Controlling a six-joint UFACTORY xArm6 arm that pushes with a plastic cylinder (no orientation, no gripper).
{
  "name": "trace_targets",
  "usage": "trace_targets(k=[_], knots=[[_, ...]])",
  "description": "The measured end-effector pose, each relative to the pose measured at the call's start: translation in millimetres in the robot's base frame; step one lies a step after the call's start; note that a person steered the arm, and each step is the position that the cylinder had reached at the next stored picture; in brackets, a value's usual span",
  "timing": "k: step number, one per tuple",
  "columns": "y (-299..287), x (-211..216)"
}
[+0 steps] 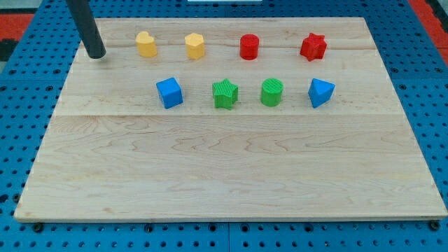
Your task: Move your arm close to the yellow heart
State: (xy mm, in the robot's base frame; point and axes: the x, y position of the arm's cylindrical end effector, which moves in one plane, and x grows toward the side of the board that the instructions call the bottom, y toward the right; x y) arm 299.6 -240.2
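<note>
The yellow heart (145, 43) stands on the wooden board near the view's top left. My tip (96, 55) rests on the board to the left of the heart, about a block and a half's width away, not touching it. The dark rod rises from the tip toward the view's top left. A yellow hexagon (194, 46) stands just right of the heart.
A red cylinder (249, 47) and a red star (313, 47) continue the top row. Below them stand a blue cube (169, 92), a green star (225, 94), a green cylinder (271, 92) and a blue pyramid-like block (320, 92). The board's left edge (64, 91) is near my tip.
</note>
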Motion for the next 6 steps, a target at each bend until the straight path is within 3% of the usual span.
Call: trace_targets(k=[5,6], knots=[[-1,3],[21,16]])
